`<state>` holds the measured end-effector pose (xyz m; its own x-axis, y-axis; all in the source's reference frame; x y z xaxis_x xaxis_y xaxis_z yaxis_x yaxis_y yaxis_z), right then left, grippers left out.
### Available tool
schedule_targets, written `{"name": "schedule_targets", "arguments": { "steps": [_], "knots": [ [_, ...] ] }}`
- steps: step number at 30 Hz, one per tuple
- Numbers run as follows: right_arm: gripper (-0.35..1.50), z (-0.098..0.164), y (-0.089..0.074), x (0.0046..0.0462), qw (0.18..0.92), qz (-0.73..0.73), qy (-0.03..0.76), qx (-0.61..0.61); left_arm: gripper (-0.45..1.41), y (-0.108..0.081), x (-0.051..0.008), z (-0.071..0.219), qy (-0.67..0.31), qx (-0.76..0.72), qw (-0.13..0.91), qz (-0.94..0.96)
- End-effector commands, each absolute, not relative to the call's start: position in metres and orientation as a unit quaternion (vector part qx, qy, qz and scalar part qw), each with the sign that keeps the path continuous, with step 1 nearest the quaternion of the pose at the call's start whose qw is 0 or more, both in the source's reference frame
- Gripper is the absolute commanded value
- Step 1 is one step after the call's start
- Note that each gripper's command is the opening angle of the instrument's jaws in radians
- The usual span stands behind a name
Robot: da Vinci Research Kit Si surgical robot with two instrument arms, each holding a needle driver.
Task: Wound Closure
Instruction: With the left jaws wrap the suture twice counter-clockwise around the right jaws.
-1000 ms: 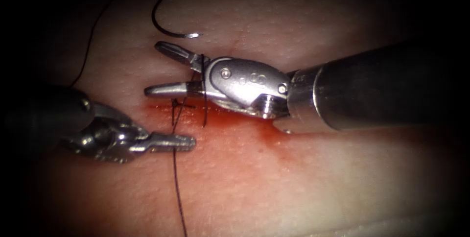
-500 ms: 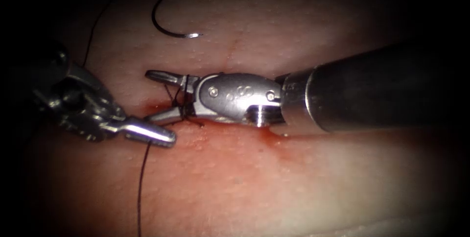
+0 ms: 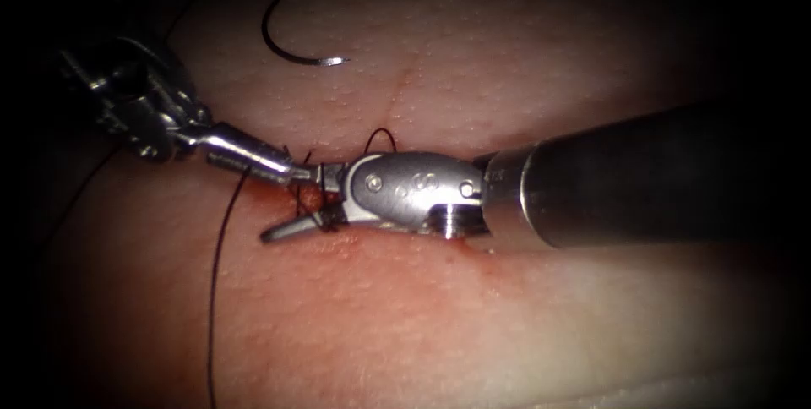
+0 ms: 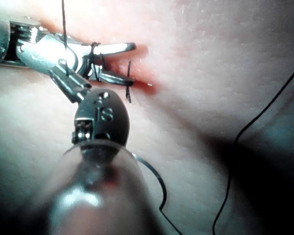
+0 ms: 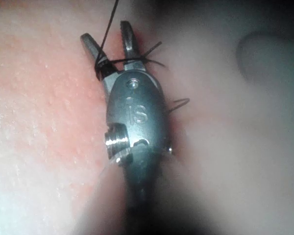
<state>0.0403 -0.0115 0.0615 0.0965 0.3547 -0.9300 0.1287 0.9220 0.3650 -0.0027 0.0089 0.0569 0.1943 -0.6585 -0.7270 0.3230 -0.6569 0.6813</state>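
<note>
Surgical practice bench, lab setup: pork tissue point(image 3: 422, 316) w/ cut, curved needle point(image 3: 291, 46), thread point(image 3: 215, 291).

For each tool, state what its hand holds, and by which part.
Left tool: shut on the thread, near the knot. Right tool: open, with thread wrapped round it, gripping nothing. The needle lies free on the tissue.

The right tool point(image 3: 296, 204) had slim bright-metal jaws on a rounded silver wrist housing stamped "IS", with small round rivets behind the jaws and a threaded screw head at its rear, ahead of a dark cylindrical shaft. The left tool point(image 3: 291, 172) looked similarly silver, apparently with exposed cables.
</note>
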Motion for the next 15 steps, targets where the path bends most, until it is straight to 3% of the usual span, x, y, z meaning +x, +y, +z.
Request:
{"name": "schedule_targets", "arguments": {
  "steps": [1, 15],
  "knots": [
    [0.36, 0.0621, -0.0119, 0.0408, 0.712, 0.072, 0.672, 0.19, -0.45, 0.0096, -0.0031, 0.058, -0.124, 0.667, 0.393, -0.621],
    [0.39, 0.0609, -0.0124, 0.0395, 0.594, 0.124, 0.767, 0.208, -0.45, 0.0104, -0.0024, 0.066, -0.102, 0.66, 0.38, -0.64]
  ]
}}
